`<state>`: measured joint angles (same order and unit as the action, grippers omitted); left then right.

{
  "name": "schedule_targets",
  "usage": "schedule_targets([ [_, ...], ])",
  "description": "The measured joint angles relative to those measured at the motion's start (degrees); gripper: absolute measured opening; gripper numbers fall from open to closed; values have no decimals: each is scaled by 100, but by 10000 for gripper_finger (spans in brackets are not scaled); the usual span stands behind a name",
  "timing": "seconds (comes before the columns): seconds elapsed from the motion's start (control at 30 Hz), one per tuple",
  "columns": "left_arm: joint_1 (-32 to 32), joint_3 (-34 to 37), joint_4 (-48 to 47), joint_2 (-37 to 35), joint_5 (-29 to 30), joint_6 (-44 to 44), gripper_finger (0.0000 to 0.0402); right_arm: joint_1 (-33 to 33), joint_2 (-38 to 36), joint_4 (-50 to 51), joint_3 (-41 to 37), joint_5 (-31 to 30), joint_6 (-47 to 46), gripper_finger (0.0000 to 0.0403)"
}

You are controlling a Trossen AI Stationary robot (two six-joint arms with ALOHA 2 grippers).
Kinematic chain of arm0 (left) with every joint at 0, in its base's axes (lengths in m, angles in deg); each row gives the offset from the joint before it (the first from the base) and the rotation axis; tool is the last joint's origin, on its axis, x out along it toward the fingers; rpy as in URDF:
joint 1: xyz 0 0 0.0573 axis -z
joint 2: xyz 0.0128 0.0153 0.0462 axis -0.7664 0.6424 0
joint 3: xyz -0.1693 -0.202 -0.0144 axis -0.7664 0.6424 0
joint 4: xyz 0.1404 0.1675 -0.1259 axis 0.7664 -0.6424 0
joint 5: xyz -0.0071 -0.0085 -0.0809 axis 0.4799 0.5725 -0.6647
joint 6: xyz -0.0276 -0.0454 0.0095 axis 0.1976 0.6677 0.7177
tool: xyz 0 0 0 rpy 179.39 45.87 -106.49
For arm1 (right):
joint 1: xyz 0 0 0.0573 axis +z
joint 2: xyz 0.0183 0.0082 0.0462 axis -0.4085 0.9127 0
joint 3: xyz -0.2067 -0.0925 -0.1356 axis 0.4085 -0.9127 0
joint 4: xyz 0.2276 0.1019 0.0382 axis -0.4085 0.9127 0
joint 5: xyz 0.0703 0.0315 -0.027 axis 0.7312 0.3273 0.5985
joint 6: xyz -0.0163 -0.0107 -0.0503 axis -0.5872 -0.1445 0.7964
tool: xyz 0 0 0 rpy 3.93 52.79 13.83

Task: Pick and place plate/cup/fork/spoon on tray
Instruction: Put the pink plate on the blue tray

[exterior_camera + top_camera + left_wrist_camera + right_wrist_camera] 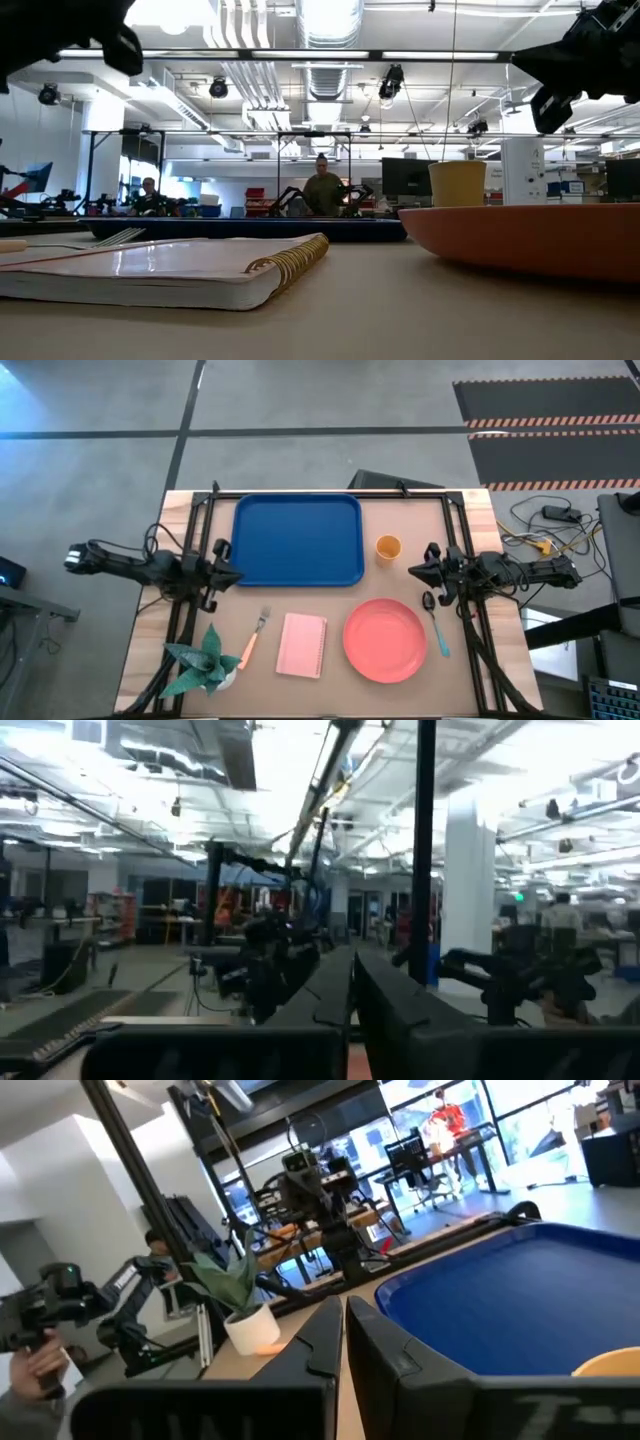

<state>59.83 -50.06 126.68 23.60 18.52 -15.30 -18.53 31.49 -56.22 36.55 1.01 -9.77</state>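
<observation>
The blue tray lies at the table's far middle. The orange-yellow cup stands just right of it. The coral-pink plate lies near the front right. The blue-handled spoon lies right of the plate. The orange-handled fork lies near the front left. My left gripper is shut and empty at the tray's left edge. My right gripper is shut and empty right of the cup. The tray also shows in the right wrist view.
A pink notebook lies between the fork and the plate. A green paper plant in a white pot stands at the front left corner. Dark frame rails run along both table sides. People sit and stand in the room beyond.
</observation>
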Motion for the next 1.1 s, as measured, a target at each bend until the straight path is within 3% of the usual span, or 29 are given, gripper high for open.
schedule_targets([
  [0.33,0,-1250,1048,2020,86,81,0,0,0,-69,-2,-457,-17,9],
  [0.5,0,-1844,1251,2906,128,324,0,0,-3,-728,0,-434,-41,9],
  [0.83,-4,-2480,1290,4149,446,942,0,4,-11,-2020,-2,419,1431,9],
  [1.1,-7,-2695,1257,5047,1298,1501,0,4,-13,-2312,-2,730,1960,9],
])
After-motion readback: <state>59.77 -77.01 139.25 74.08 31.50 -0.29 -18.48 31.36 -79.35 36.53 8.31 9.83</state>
